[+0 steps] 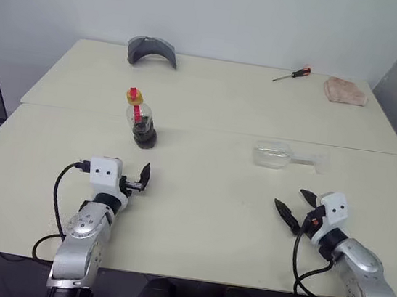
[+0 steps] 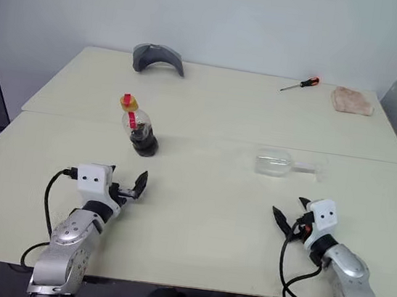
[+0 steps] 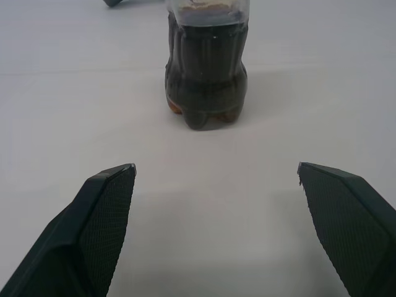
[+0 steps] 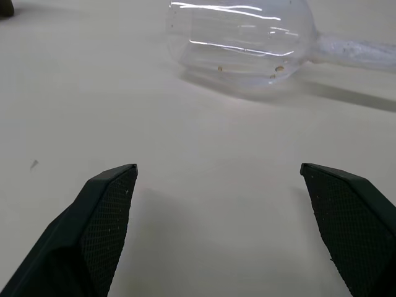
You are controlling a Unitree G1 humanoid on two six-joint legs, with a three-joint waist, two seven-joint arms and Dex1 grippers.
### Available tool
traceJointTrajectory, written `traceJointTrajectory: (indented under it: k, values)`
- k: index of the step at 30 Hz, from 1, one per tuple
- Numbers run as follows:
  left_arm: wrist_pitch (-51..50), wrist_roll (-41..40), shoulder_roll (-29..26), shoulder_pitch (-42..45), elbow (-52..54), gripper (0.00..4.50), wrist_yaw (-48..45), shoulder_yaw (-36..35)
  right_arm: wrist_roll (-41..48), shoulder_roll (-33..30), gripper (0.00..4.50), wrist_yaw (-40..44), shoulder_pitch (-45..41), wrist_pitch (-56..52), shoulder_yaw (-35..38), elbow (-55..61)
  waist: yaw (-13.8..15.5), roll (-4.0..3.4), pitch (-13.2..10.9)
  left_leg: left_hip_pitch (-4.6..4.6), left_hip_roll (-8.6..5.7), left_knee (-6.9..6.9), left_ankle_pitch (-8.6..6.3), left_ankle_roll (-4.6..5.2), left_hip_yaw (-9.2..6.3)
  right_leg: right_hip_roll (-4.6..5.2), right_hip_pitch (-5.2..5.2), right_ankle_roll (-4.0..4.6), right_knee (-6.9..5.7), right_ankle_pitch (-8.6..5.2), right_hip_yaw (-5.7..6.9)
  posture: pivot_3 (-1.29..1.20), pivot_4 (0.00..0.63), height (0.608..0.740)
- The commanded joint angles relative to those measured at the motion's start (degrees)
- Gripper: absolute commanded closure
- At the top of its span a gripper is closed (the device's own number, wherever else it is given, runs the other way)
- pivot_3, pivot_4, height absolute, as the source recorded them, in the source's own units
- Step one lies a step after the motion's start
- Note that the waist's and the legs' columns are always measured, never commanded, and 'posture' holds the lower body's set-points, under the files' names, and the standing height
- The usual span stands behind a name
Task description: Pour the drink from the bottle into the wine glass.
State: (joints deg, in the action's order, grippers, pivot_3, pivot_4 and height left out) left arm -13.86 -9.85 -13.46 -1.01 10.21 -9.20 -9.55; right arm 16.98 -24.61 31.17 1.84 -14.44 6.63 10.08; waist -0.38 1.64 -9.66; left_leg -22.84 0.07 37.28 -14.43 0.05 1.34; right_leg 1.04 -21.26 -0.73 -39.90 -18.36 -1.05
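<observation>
**Glass down, bottle capped: the pour has not begun**

The task stands at its very start. The bottle (image 1: 141, 120) stands upright on the bench (image 1: 205, 208), well ahead of the left gripper (image 1: 142, 178), with the dark drink (image 3: 206, 74) filling its lower body and its yellow cap on. The wine glass (image 1: 278, 156) lies on its side ahead of the right gripper (image 1: 295, 205), bowl toward the bottle's side and stem pointing away to the right. Both grippers hover low over the bench with their fingers spread wide, holding nothing.

By my reading, the next move calls for righting the glass (nothing can be poured into it while it lies flat); the right gripper is the nearer one, and the rounded bowl may roll when touched. The cap would then have to come off before the left gripper tips the bottle.

Counted: one bottle, one wine glass, two grippers. At the far edge lie one screwdriver (image 1: 292, 74), one pinkish cloth (image 1: 345, 91) and one curved grey object (image 1: 152, 50).
</observation>
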Motion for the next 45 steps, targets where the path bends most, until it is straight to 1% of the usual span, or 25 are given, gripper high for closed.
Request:
traceJointTrajectory:
  k: [1,4,6,8,12,15,18,23,25,32,36,39,45]
  values:
    - [2.28,1.85,-0.99,-0.39,1.53,0.01,0.42,-0.56,0.41,-0.07,0.00,0.38,-0.76,0.66,0.10,2.09,0.03,0.00,0.00,0.00,0.00,0.00,0.00,0.00,-0.01,0.00,0.00,0.00,0.00,0.00,0.01,0.00,0.150,0.740]
    - [1.18,3.20,-0.84,-0.54,1.51,0.01,2.17,-0.70,0.34,-0.28,0.00,1.35,-0.81,1.41,-0.02,1.11,0.09,0.01,0.00,-0.01,0.00,0.00,0.00,0.00,-0.05,0.00,0.01,0.00,0.01,0.00,0.04,0.00,0.150,0.740]
    - [1.43,3.87,-1.57,-0.82,1.28,0.01,1.31,-0.02,0.60,-0.37,0.00,2.04,-0.79,1.35,-0.12,1.16,0.09,0.01,0.00,-0.02,0.00,0.00,0.00,0.00,-0.04,0.00,0.02,0.00,0.02,0.00,0.04,0.00,0.150,0.740]
    - [0.70,1.02,-1.38,-0.85,1.56,0.01,-0.78,-0.97,1.97,-0.47,0.00,3.41,-0.30,0.45,-0.04,2.33,0.08,0.00,0.00,-0.02,0.00,0.00,0.00,0.00,-0.04,0.00,0.01,0.00,0.02,0.00,0.04,0.00,0.150,0.740]
    - [5.16,-1.86,-1.77,-1.15,2.83,0.01,-5.76,-0.72,3.75,-2.07,0.00,6.38,1.76,-1.44,-0.63,7.21,0.09,0.00,0.00,-0.03,0.00,-0.01,0.00,0.00,-0.07,0.00,0.01,0.00,0.03,0.00,0.07,0.00,0.150,0.740]
    - [5.53,-2.78,-2.19,0.03,2.68,0.01,-7.92,0.10,5.77,-3.44,0.00,7.60,3.16,-3.92,-1.04,11.96,0.11,0.00,0.00,-0.05,0.00,0.00,0.00,0.00,-0.09,0.00,0.01,0.00,0.03,0.00,0.08,0.00,0.150,0.740]
    - [5.34,-3.61,-1.95,2.46,2.05,0.01,-8.56,0.01,5.87,-5.09,0.00,9.01,3.85,-4.47,-1.98,15.07,0.12,0.02,-0.01,-0.04,0.00,0.04,0.00,0.00,-0.16,0.00,0.07,0.00,0.03,0.00,0.14,0.00,0.150,0.740]
    - [4.09,-2.77,-1.45,7.00,-0.61,0.01,-6.40,-0.21,8.00,-6.84,0.00,10.04,2.63,-7.50,-2.40,18.84,0.12,0.02,-0.01,-0.07,0.00,0.28,0.00,0.00,-0.30,-0.01,0.16,0.00,-0.01,0.00,0.24,0.00,0.150,0.740]
    - [2.33,-0.98,-1.61,8.86,-1.98,0.01,-3.85,-0.31,8.31,-7.91,0.00,10.62,2.20,-8.10,-2.71,19.56,0.13,0.04,-0.02,-0.11,-0.01,0.41,0.00,0.01,-0.34,-0.01,0.18,0.00,-0.02,0.01,0.28,0.00,0.150,0.740]
    - [2.19,-1.90,-0.51,12.10,-5.37,0.01,-2.15,-1.10,8.94,-9.53,0.00,11.13,0.95,-9.06,-2.25,18.86,0.22,0.17,-0.09,-0.19,-0.05,0.56,-0.01,0.01,-0.44,0.00,0.21,-0.09,-0.01,0.06,0.33,0.00,0.150,0.740]
    - [2.52,-1.23,-0.12,13.51,-8.08,0.01,-1.49,-0.76,10.35,-9.33,0.00,10.40,-0.09,-10.61,-2.41,19.46,0.22,0.18,-0.10,-0.19,-0.05,0.56,-0.01,0.01,-0.48,0.00,0.21,-0.08,-0.02,0.06,0.37,0.00,0.150,0.740]
    - [3.12,-1.48,0.15,14.86,-9.78,0.01,-1.61,-0.57,13.41,-8.49,0.00,9.55,-1.08,-13.60,-2.48,21.04,0.21,0.18,-0.10,-0.20,-0.05,0.56,-0.01,0.01,-0.51,-0.01,0.21,-0.08,-0.02,0.06,0.39,0.00,0.150,0.740]
    - [4.73,-1.17,0.00,17.48,-13.75,0.01,-2.44,0.10,13.12,-8.09,0.00,8.31,-3.06,-14.66,-3.52,21.66,0.23,0.19,-0.11,-0.24,-0.06,0.57,-0.01,0.01,-0.54,0.00,0.20,-0.09,0.00,0.06,0.43,0.00,0.150,0.740]
